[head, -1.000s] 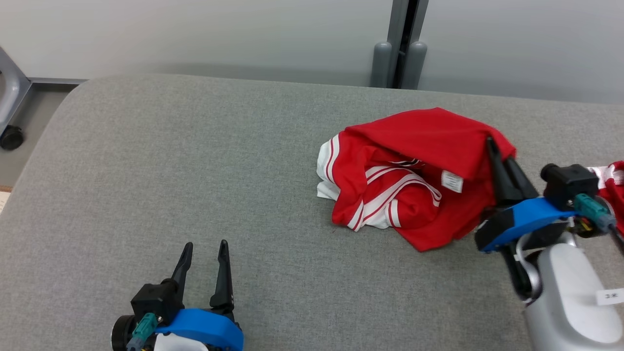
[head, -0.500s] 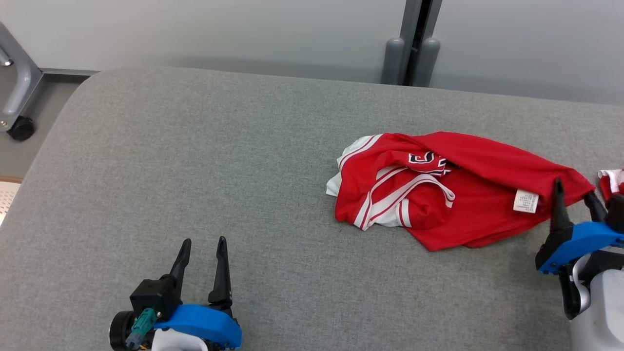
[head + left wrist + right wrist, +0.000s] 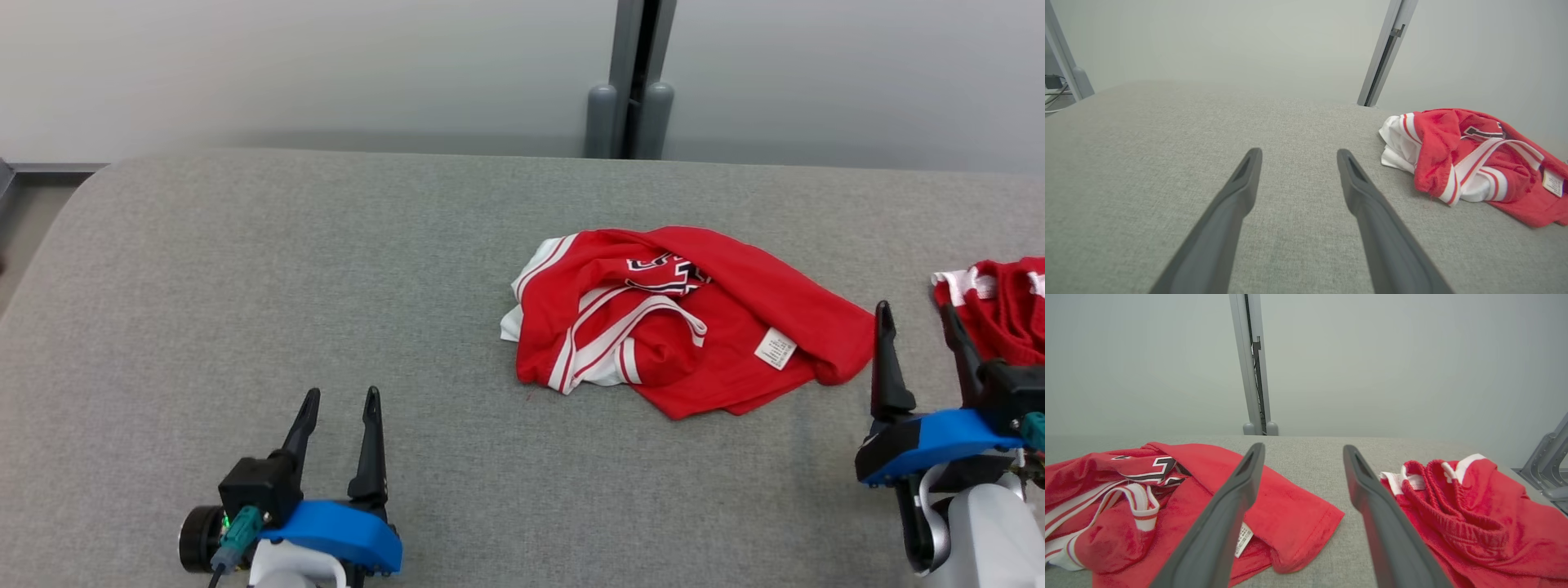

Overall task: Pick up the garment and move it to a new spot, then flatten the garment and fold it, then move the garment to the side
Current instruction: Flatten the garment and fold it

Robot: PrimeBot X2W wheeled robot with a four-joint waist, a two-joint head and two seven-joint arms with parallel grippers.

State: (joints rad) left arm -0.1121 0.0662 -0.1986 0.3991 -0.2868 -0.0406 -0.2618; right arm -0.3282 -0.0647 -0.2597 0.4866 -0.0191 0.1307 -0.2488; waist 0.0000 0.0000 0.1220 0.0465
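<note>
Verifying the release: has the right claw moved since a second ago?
Yes: the right claw pulled rightward from the wall post, off the red jersey.

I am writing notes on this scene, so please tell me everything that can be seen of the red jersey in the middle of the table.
The red jersey is a soft garment with white-and-red striped trim and a dark, white-edged print partly hidden in a fold. It lies crumpled, not flat, on the grey padded table, its white care label facing up. Nothing grips it; the open right end effector stands just off its right edge.
</note>
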